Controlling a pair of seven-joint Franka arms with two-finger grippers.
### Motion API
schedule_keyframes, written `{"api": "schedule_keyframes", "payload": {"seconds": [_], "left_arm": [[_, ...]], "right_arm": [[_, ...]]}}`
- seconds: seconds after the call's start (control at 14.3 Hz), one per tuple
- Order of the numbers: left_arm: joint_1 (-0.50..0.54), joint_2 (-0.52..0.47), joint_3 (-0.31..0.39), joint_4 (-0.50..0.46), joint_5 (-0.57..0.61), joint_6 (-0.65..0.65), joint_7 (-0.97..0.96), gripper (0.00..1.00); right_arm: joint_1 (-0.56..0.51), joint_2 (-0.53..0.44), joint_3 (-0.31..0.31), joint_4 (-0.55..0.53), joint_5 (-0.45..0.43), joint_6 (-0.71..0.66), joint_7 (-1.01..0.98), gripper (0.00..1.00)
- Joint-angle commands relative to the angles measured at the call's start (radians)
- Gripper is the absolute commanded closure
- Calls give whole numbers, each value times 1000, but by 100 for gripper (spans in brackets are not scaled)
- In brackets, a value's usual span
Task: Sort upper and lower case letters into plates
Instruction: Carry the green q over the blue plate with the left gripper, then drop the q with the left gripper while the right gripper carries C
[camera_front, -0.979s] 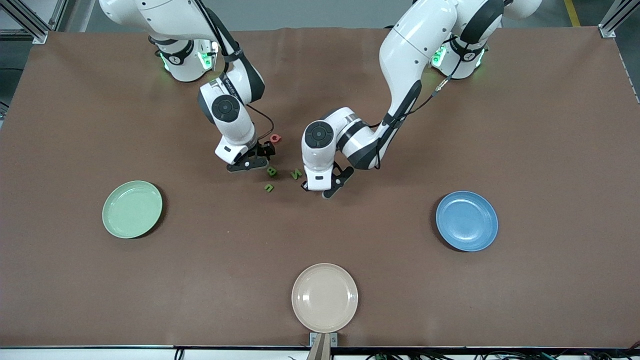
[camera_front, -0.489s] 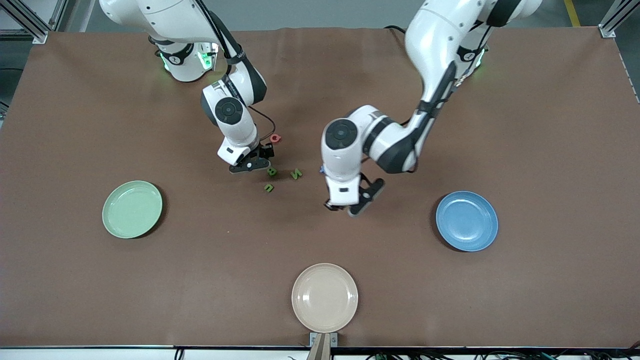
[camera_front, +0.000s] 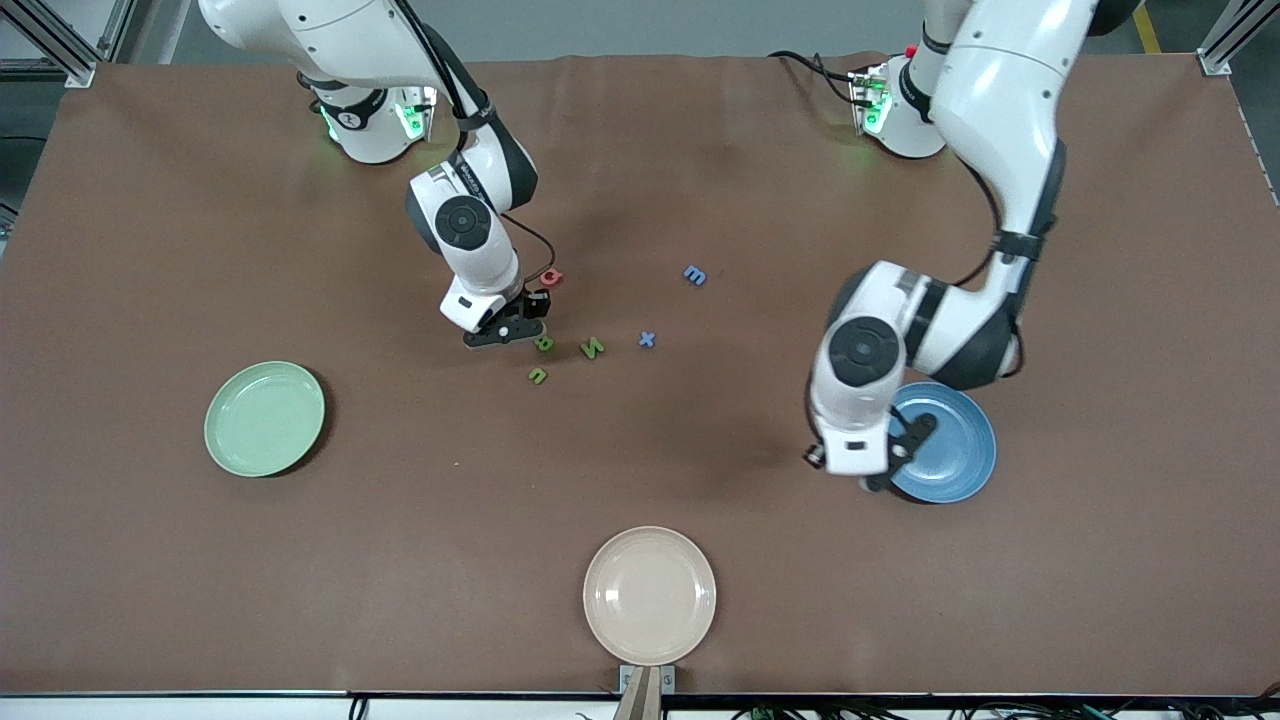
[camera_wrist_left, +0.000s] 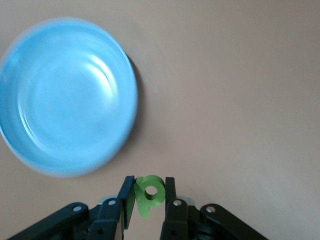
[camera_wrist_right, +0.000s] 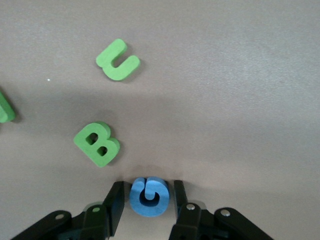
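Observation:
My left gripper (camera_front: 882, 474) is shut on a small green letter p (camera_wrist_left: 149, 191) and hangs over the table just beside the rim of the blue plate (camera_front: 950, 445), which also shows in the left wrist view (camera_wrist_left: 67, 97). My right gripper (camera_front: 508, 330) is down among the letters with its jaws open on either side of a blue G (camera_wrist_right: 148, 196), a narrow gap at each side. Close by lie a green B (camera_wrist_right: 96, 144), a green u (camera_wrist_right: 117, 61), a green N (camera_front: 593, 348), a red letter (camera_front: 551, 277), a blue x (camera_front: 647, 340) and a blue m (camera_front: 695, 275). The pale green plate (camera_front: 264, 418) holds nothing.
A cream-beige plate (camera_front: 649, 595) sits near the table's front edge, nearer the front camera than the letters. The brown table (camera_front: 1100, 300) has its widest bare stretches toward both arms' ends.
The left arm has swung away from the letter cluster to the blue plate's rim, uncovering the blue x and m. The right gripper has stayed by the green B.

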Motion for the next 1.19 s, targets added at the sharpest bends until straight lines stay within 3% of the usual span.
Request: {"api": "schedule_keyframes", "payload": {"seconds": [0.0,0.14,0.35,0.56,0.63,0.7,0.77,0.98,1.12], "left_arm": [[80,-14,-15,-75,29,61,111,100],[110,-13,-13,-122,32,80,136,99],[163,19,-13,-144,32,80,165,88],[189,23,-13,-148,32,71,167,70],[186,23,-12,-150,32,66,175,49],[185,20,-13,-153,32,62,175,14],[180,13,-13,-150,32,58,164,0],[135,-26,-21,-113,20,-39,146,0],[79,-37,-71,-35,-15,-140,106,0]], "right_arm": [[10,5,-8,0,0,2,12,65],[10,5,-8,0,0,1,11,75],[7,3,-9,0,-2,-10,3,85],[-8,-64,-21,1,-5,-97,-3,85],[-16,-97,-47,1,-6,-145,-12,85],[-22,-139,-79,1,-11,-195,-59,85],[-25,-180,-128,1,-14,-256,-143,85],[-56,-230,-280,-3,-14,-309,-383,85],[-135,-219,-324,-3,-14,-289,-542,85]]}}
